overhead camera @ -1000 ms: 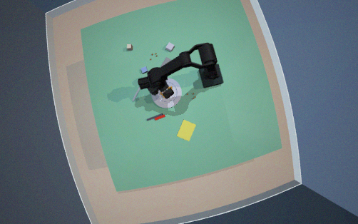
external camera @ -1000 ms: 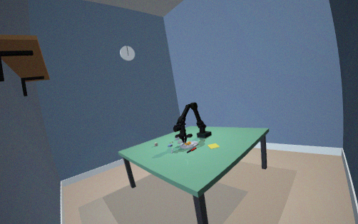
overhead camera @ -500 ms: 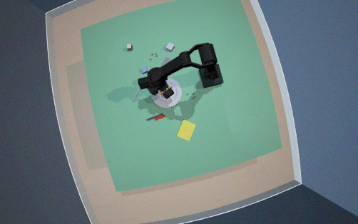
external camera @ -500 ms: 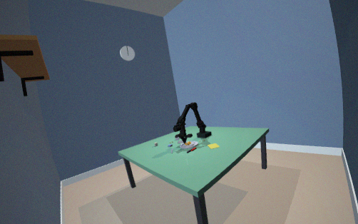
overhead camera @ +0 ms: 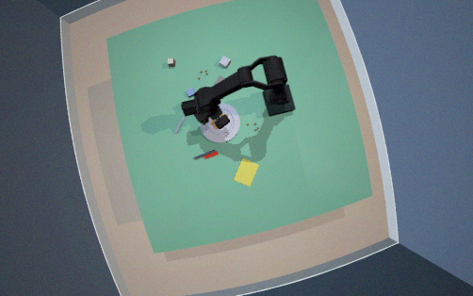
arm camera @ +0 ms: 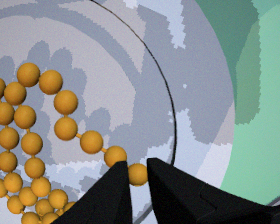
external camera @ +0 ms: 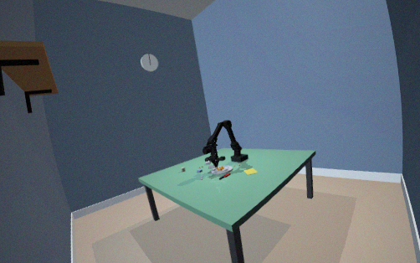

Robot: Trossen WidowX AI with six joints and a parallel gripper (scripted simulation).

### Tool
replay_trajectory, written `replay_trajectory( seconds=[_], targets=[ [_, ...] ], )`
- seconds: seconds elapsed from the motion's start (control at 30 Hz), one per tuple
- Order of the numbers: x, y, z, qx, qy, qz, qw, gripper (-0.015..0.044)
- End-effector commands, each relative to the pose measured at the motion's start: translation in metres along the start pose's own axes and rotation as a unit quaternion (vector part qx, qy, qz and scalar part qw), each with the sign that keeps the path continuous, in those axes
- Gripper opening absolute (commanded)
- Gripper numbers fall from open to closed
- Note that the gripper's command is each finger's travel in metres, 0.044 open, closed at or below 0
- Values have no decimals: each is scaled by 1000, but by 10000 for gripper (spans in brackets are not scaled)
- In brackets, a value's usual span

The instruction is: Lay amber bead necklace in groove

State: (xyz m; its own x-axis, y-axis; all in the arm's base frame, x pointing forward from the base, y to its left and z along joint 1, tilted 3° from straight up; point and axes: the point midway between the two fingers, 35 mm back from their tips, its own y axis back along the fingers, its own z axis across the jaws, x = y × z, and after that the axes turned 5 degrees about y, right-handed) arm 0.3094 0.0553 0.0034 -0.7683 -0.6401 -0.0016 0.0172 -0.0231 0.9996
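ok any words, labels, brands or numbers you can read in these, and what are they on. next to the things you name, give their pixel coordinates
None that can be read.
Round wall clock [external camera: 149,62]: dark hands show, but any numerals are too small to make out.
Red-and-dark pen-like item [overhead camera: 211,155] [external camera: 226,176]: too small to tell if it is marked.
Yellow square sheet [overhead camera: 246,172] [external camera: 250,172]: no writing visible.
Round bead board [overhead camera: 234,122] [arm camera: 211,75]: a thin dark curved line, no lettering or numbers visible.

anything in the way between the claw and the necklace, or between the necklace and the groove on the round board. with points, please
Nothing visible is in the way. The claw [overhead camera: 217,116] [arm camera: 138,169] is already shut on a bead of the amber necklace [arm camera: 66,102], and the rest lies bunched on the round board [overhead camera: 234,123] [arm camera: 211,75], with no other object between it and the groove.
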Motion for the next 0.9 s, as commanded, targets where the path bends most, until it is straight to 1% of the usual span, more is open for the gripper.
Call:
replay_trajectory(
  seconds=[0.0, 0.4, 0.43, 0.87],
  targets=[
    [2, 0, -10, 0, 1, 0, 1000, 0],
    [3, -11, -12, 0, 1, 0, 1000, 0],
    [0, -5, -13, 3, -2, -5, 1000, 26],
    [1, -3, -13, 2, -1, -3, 1000, 368]
  ],
)
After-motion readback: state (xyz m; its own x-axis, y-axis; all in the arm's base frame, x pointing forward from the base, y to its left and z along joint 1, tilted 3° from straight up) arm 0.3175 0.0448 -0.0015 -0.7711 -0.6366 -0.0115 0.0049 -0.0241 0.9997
